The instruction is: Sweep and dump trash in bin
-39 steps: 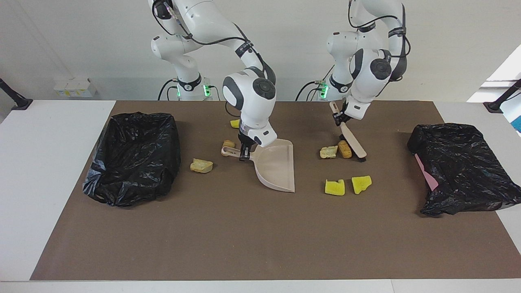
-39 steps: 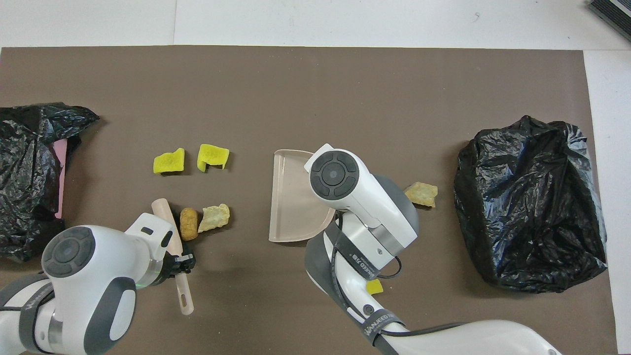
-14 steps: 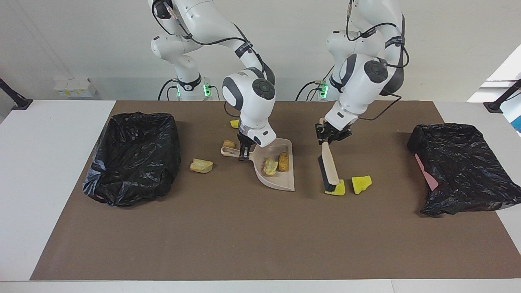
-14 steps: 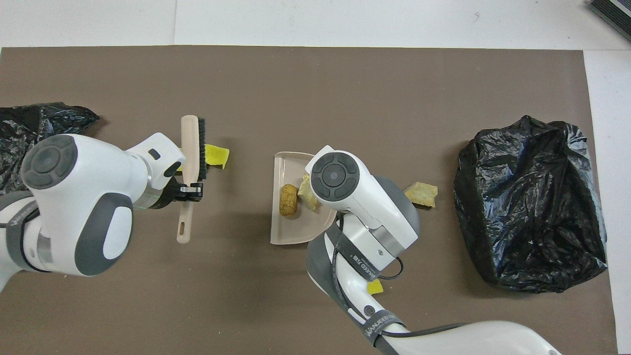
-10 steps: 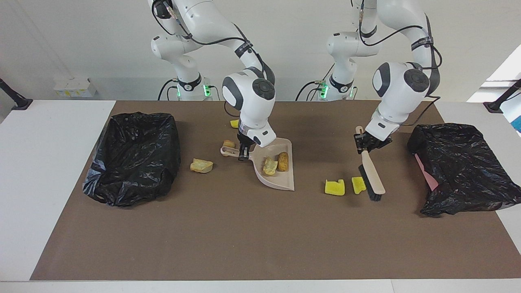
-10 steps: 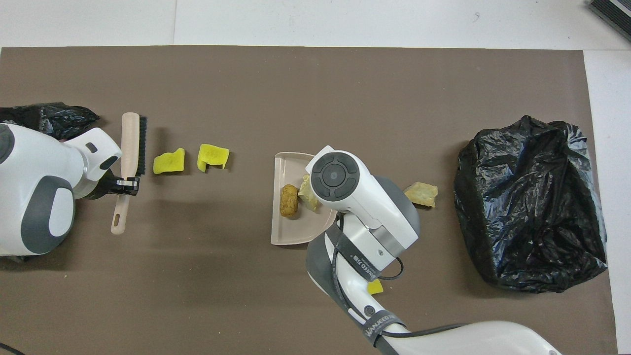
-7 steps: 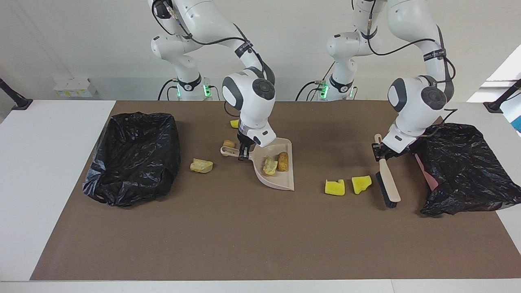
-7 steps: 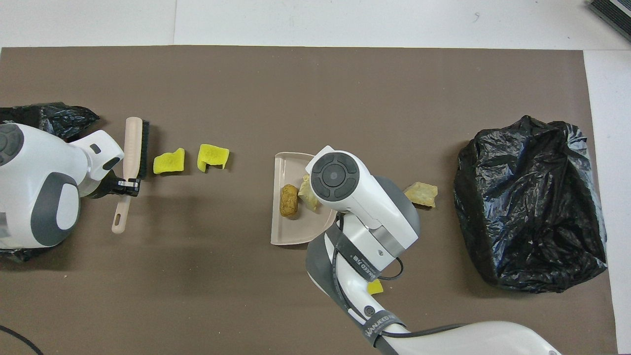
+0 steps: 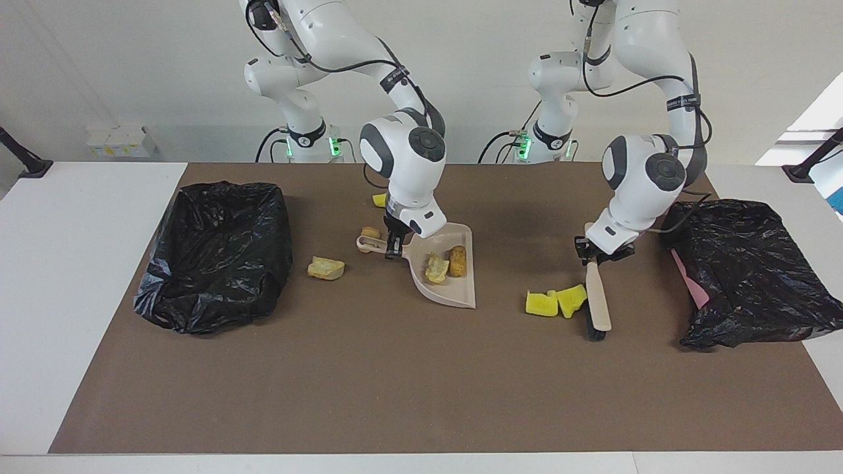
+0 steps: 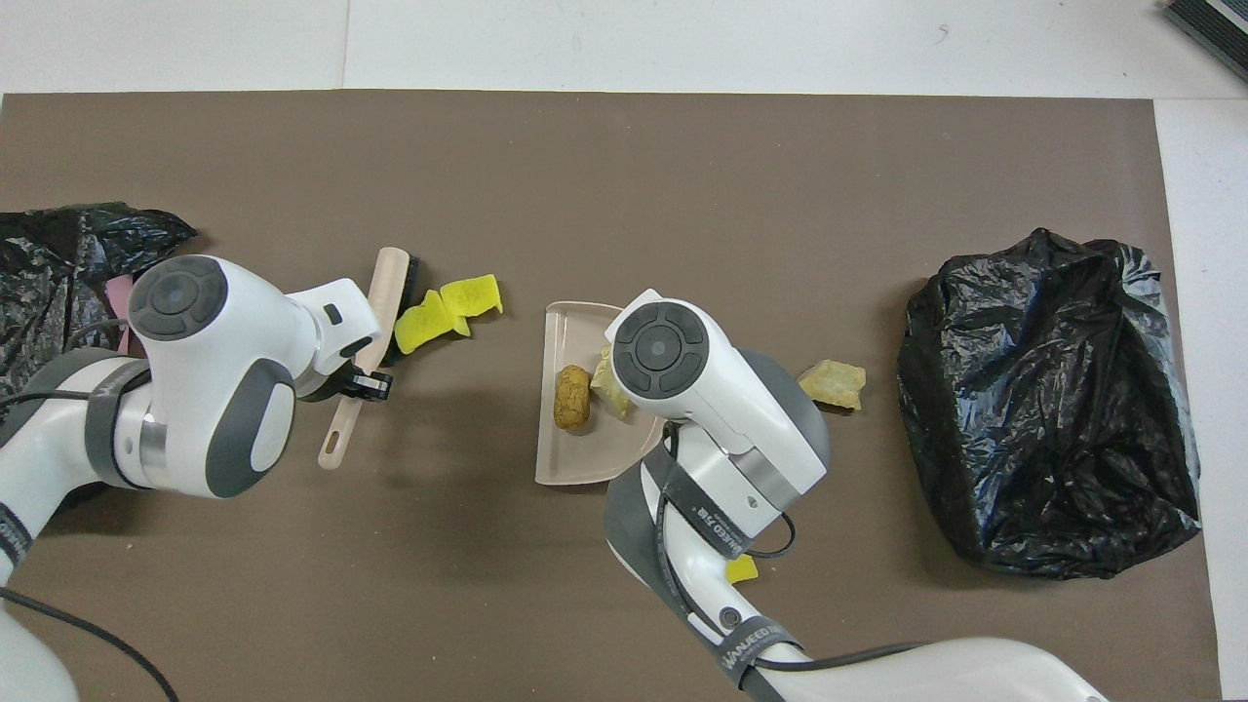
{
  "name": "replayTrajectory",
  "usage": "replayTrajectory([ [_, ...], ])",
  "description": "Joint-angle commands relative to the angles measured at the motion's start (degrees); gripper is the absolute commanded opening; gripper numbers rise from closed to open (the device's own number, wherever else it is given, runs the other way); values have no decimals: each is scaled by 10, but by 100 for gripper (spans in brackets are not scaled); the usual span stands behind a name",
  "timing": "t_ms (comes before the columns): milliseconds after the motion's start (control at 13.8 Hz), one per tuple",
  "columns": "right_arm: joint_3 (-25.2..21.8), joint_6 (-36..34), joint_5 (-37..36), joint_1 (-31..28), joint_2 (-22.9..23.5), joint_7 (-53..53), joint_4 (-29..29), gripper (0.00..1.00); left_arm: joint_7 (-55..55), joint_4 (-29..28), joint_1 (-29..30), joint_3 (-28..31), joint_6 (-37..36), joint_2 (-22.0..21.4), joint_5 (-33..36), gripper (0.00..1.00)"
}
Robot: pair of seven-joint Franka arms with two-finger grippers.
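Observation:
My right gripper point(image 9: 393, 249) is shut on the handle of the beige dustpan point(image 9: 454, 293), which rests on the mat mid-table. Two tan and brown trash lumps point(image 9: 436, 268) point(image 10: 571, 397) lie in the pan. My left gripper point(image 9: 596, 253) point(image 10: 366, 383) is shut on the handle of a wooden brush point(image 9: 598, 306) point(image 10: 390, 288). The brush's bristles press against two yellow sponge chunks point(image 9: 571, 299) point(image 10: 421, 327) that touch each other, between brush and dustpan point(image 10: 565, 458). A black-bagged bin point(image 9: 217, 253) point(image 10: 1053, 409) stands at the right arm's end.
A second black-bagged bin point(image 9: 751, 270) with a pink edge stands at the left arm's end. Loose trash lies beside the dustpan toward the right arm's end: a tan piece point(image 9: 326, 268) point(image 10: 832, 383), a small brown lump point(image 9: 371, 232), and a yellow scrap point(image 9: 380, 199) nearer the robots.
The left gripper carried the brush past the two yellow chunks toward its end's bin, then pushed back, shoving them together toward the dustpan. Earlier, two lumps went into the pan. The right arm stayed still.

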Motion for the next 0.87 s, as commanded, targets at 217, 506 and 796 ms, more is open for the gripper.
replayTrajectory([
  [217,3,-10,-8,-2,-17,16,-17,0,13,-18,-110,7,-6,-9,-33,0],
  [506,3,-10,-8,-2,-18,16,-17,0,12,-23,-175,7,-43,-25,-77,0],
  [796,3,-10,-8,-3,-18,16,-17,0,-29,-20,-211,8,-63,-38,-79,0],
])
